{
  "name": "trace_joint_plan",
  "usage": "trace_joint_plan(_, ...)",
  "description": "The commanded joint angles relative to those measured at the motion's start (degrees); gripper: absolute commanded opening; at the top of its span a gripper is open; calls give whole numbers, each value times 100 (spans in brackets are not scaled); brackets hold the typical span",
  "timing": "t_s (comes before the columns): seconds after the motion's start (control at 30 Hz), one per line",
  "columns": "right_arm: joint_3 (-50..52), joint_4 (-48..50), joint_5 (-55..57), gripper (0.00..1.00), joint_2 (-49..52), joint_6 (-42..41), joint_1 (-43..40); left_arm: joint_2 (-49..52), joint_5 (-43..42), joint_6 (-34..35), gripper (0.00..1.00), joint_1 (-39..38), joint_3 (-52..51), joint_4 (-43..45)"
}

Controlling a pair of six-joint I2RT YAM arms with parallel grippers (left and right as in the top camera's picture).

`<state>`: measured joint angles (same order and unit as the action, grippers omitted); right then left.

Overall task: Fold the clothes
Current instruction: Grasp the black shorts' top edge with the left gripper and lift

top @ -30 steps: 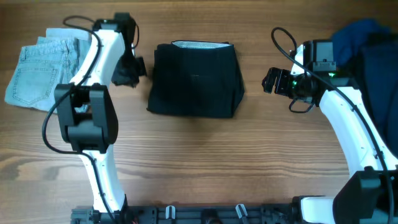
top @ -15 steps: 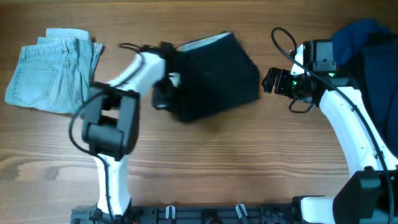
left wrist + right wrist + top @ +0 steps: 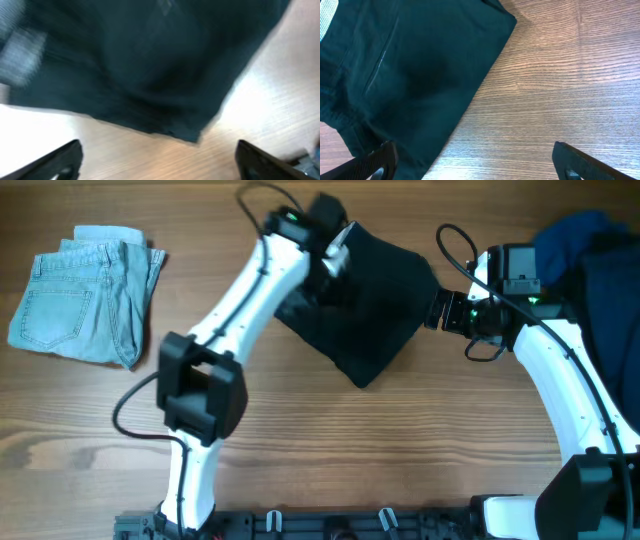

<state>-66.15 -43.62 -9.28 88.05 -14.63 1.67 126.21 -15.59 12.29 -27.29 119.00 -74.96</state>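
Note:
The clothes in play are black shorts (image 3: 372,310), folded into a block and lying askew on the wood at centre right. My left gripper (image 3: 336,256) hovers over their upper left corner, by the pale waistband. In the blurred left wrist view it (image 3: 160,169) is open, with bare wood between its fingers (image 3: 62,160) and the dark fabric (image 3: 140,65) just beyond. My right gripper (image 3: 433,310) sits at the shorts' right edge. It (image 3: 477,165) is open too, one finger (image 3: 372,162) over the edge of the black shorts (image 3: 405,70).
Folded light-blue denim shorts (image 3: 85,295) lie at the far left. A heap of royal-blue and navy garments (image 3: 590,265) lies at the right edge behind my right arm. Bare wooden table (image 3: 400,450) runs along the front.
My left arm swept from the shorts' left side across to the right and its gripper went from shut to open. The black shorts slid right and turned askew. My right arm stayed still.

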Motion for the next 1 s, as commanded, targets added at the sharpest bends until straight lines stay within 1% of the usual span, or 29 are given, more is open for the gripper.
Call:
trace_joint_plan(0.0,-22,13,94,100,-31,52,7,0,586,-896,100,446,120,728)
trace_joint_plan(0.1,-22,11,94,100,-31,52,7,164,560,-1069,100,723,120,1198)
trace_joint_plan(0.17,-22,13,96,99,-31,55,7,328,466,-1567,100,776,120,1331)
trace_joint_plan(0.23,-22,13,94,99,-31,52,7,470,234,-1910,100,763,118,1351)
trace_joint_plan(0.27,-22,13,96,100,-31,55,7,511,127,-1965,100,750,118,1386)
trace_joint_plan(0.4,-22,13,94,100,-31,55,7,885,37,-1961,100,721,116,1635)
trace_joint_plan(0.5,-22,13,94,99,-31,52,7,1228,-284,-1961,100,695,116,1657)
trace_joint_plan(0.6,-22,13,96,100,-31,52,7,1593,-282,-1958,100,654,116,1650)
trace_joint_plan(0.7,-22,11,96,99,-31,52,7,1744,-284,-1954,100,627,116,1648)
trace_joint_plan(0.73,-22,13,94,100,-31,55,7,1744,-282,-1937,98,619,116,1628)
trace_joint_plan(0.77,-22,13,96,99,-31,55,7,1744,-284,-1934,90,614,116,1580)
trace_joint_plan(0.8,-22,13,94,100,-31,52,7,1744,-284,-1937,78,605,116,1486)
trace_joint_plan(0.83,-22,13,94,99,-31,55,7,1744,-284,-1937,54,601,116,1270)
trace_joint_plan(0.87,-22,13,94,99,-31,52,7,1744,-282,-1937,54,601,116,1176)
trace_joint_plan(0.9,-22,13,94,100,-31,55,7,1744,-284,-1932,60,599,116,1117)
trace_joint_plan(0.93,-22,13,94,99,-31,55,7,1744,-282,-1932,61,584,116,1104)
trace_joint_plan(0.97,-22,13,94,100,-31,55,7,1744,-282,-1934,56,562,116,1106)
